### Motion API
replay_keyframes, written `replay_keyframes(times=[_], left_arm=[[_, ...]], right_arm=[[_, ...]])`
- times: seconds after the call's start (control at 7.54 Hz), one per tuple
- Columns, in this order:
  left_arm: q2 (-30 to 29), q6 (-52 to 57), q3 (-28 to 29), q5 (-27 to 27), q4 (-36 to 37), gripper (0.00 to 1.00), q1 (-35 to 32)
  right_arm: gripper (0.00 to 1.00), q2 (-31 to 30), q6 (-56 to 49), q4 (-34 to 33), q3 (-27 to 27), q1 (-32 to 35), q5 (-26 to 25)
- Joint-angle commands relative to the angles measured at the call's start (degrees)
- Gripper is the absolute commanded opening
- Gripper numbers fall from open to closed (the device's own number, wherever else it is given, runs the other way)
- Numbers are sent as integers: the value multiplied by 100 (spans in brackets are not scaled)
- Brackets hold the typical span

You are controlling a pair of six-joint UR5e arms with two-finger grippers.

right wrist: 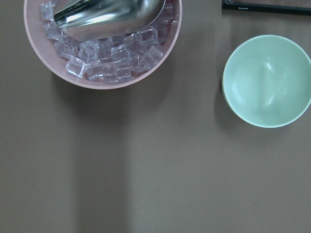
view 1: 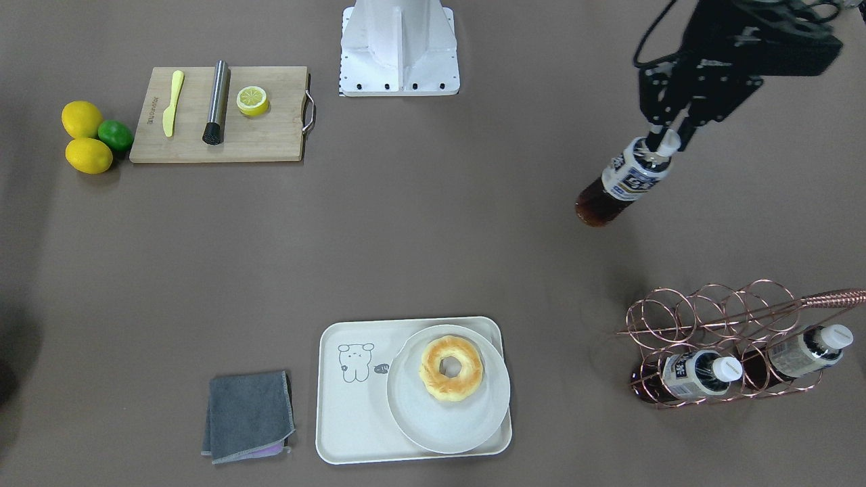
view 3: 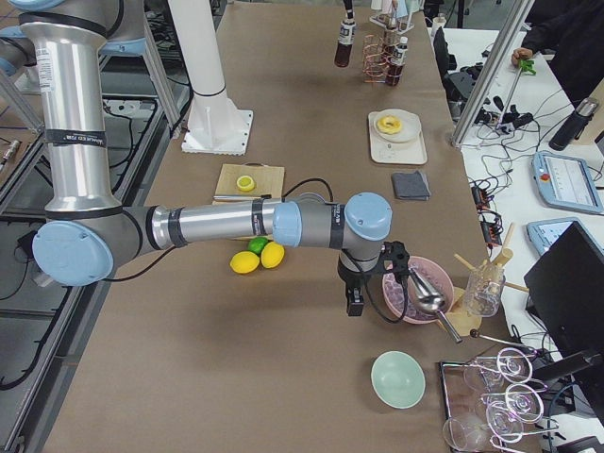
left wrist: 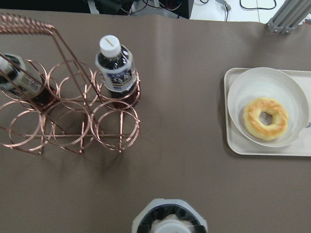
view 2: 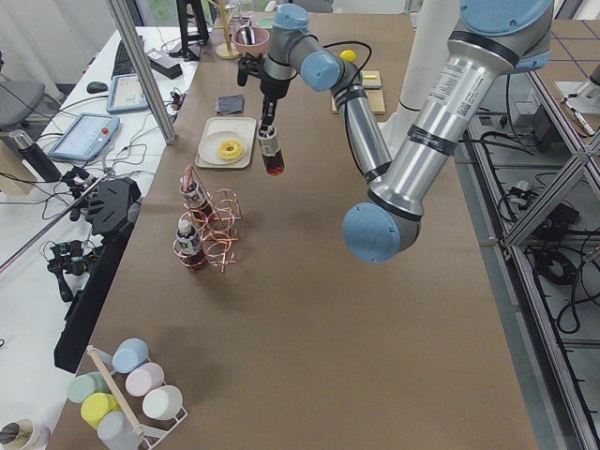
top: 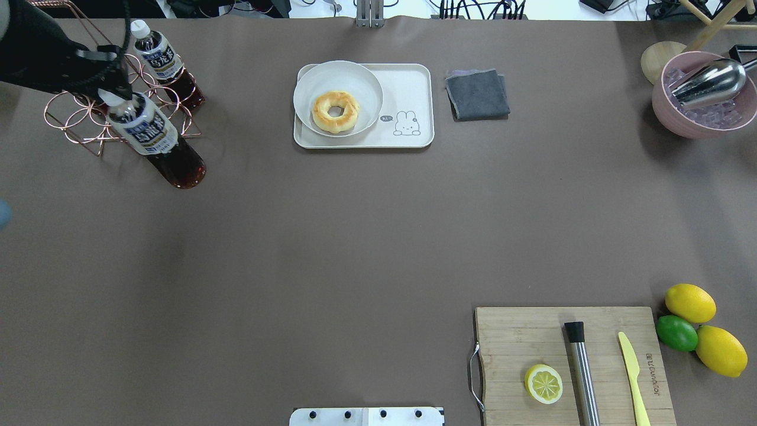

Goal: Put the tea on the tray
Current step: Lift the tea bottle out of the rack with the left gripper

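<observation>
Grips the tea (view 1: 626,179) by its white cap with the left pincer (view 1: 666,140), fingers pinched on the cap from above. Hangs the bottle below the pincer, base lowest, apparently clear of the worktop (view 1: 433,237). Locates it near the copper wire rack (view 1: 710,314), on the robot's side of it, and well apart from the tray (view 1: 352,412). Shows two further bottles standing in the rack.

On the tray: carries a round white plate (view 1: 433,423) with a ring doughnut (view 1: 451,368) over one half; leaves the half with the bear drawing bare.

Holds the right pincer (view 3: 355,304) raised beside the pink bowl (top: 671,118) of ice cubes at the worktop's other end. Cannot tell whether spread or pressed together.

Covered throughout in plain brown sheet. Also bears a folded grey cloth (view 1: 248,416) just beside the tray, a wooden board (view 1: 270,145) with half lemon (view 1: 252,100), steel rod (view 1: 216,101) and yellow knife (view 1: 172,105), plus two lemons (view 1: 81,118) and a lime (view 1: 116,134) next to the board.

Bounded by aluminium frame posts (view 2: 141,66) and side desks strewn with cables.
</observation>
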Motion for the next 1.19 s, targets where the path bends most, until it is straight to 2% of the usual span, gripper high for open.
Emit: replay_keyframes(times=[0.0, 0.4, 0.66, 0.93, 1.06], left_arm=[[-1370, -1438, 39, 1192, 1051, 0, 1535], [-2372, -2300, 924, 2212, 1044, 0, 2557], [-2524, -2505, 1207, 2872, 983, 0, 3059], [-2718, -2523, 1664, 2954, 817, 0, 3228], [-2727, -2575, 1796, 3224, 676, 0, 3359]], right_arm=[[100, -4, 0, 2, -5, -3, 14], [100, -4, 0, 2, -5, 5, 23], [100, 13, 9, 2, -5, -4, 23], [100, 14, 9, 2, -5, -4, 23], [100, 5, 9, 2, -5, -4, 23]])
